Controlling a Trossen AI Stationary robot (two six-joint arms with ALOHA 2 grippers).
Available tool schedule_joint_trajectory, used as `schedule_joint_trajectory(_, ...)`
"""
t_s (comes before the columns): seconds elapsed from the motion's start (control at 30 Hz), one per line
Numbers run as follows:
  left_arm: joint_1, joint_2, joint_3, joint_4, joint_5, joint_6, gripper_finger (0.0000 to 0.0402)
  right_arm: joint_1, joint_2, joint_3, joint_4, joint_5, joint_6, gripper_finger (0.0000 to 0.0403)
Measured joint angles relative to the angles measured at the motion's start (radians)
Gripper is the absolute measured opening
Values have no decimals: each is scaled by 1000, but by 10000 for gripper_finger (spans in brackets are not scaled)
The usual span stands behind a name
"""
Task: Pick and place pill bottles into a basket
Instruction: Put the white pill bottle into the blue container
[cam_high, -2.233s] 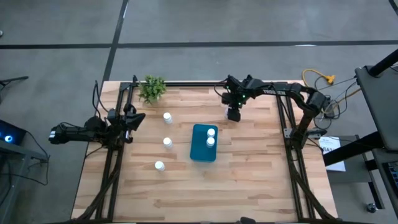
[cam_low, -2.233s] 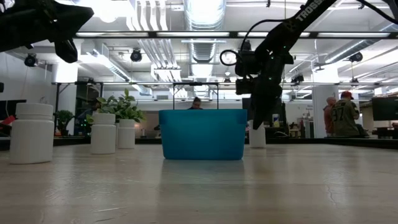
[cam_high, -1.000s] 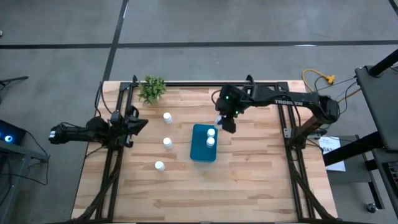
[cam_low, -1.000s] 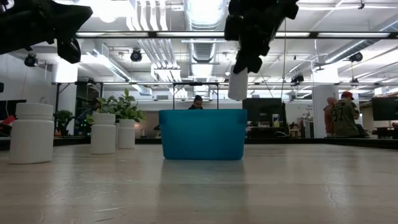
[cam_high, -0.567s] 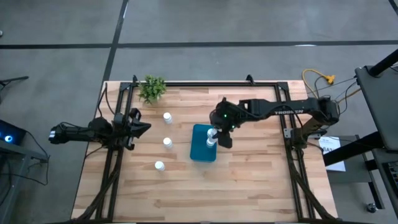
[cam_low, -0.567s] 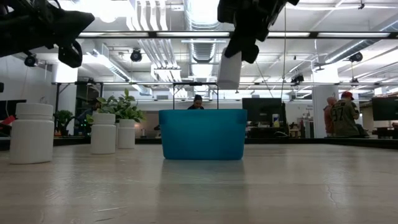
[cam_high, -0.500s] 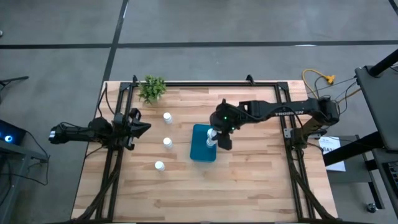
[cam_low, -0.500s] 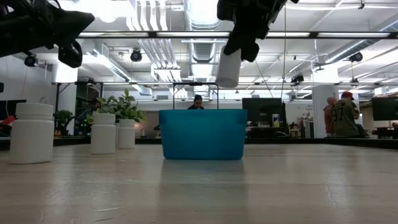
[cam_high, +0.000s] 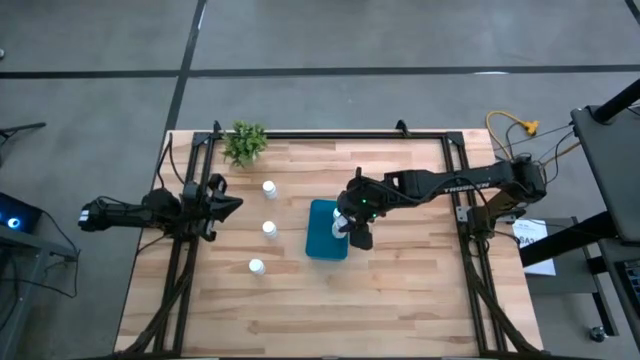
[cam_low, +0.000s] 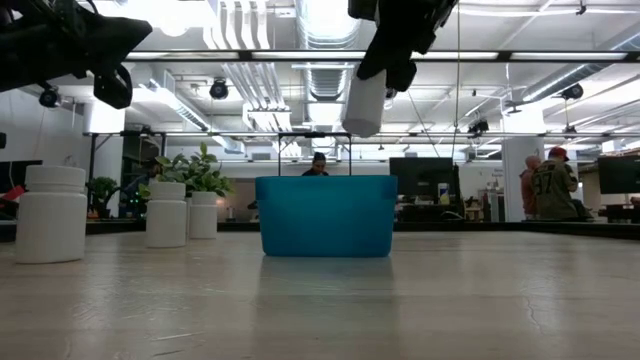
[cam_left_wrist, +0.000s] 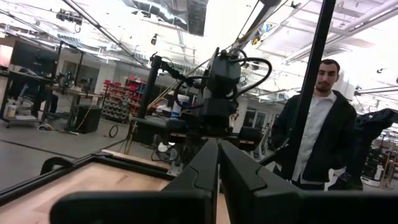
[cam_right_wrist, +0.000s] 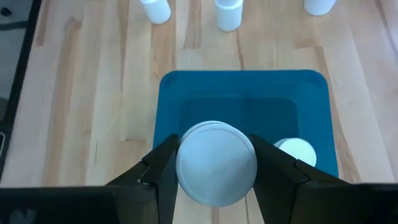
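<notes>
My right gripper (cam_high: 351, 229) hangs over the teal basket (cam_high: 322, 240), shut on a white pill bottle (cam_right_wrist: 216, 163); in the low view the bottle (cam_low: 364, 103) is well above the basket (cam_low: 327, 215). Two more bottles stand inside the basket. Three bottles (cam_high: 269, 188) (cam_high: 268, 228) (cam_high: 257, 266) stand upright on the table left of the basket. My left gripper (cam_left_wrist: 217, 177) is shut and empty, held off the table at its left edge (cam_high: 215, 197). My right gripper pinches the bottle between its two fingers (cam_right_wrist: 163, 167), one on each side of its upper part (cam_right_wrist: 184, 163). The fingers come from above, pointing down. The bottle hangs below them, slightly tilted, clear of the basket (cam_right_wrist: 242, 118).
A small green plant (cam_high: 245, 142) stands at the table's far left corner. Metal frame posts run along the left (cam_high: 185, 250) and right (cam_high: 470, 250) sides. Bare wood lies near and right of the basket. A person (cam_left_wrist: 317, 137) stands beyond the table.
My right gripper has carried the bottle from beside the basket's far right corner toward the table's near edge and a little left, and now it is over the basket. The bottle stays clear of the basket. The gripper stays shut on it.
</notes>
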Motion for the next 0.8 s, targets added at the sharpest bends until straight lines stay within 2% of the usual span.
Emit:
schedule_joint_trajectory(0.37, 0, 0, 0, -1, 0, 0, 0, 53, 149, 37, -5, -31, -43, 150)
schedule_joint_trajectory(0.53, 0, 0, 0, 0, 0, 0, 0, 75, 209, 84, -4, -8, -61, 150)
schedule_joint_trajectory(0.8, 0, 0, 0, 0, 0, 0, 0, 76, 277, 86, -1, 0, -39, 150)
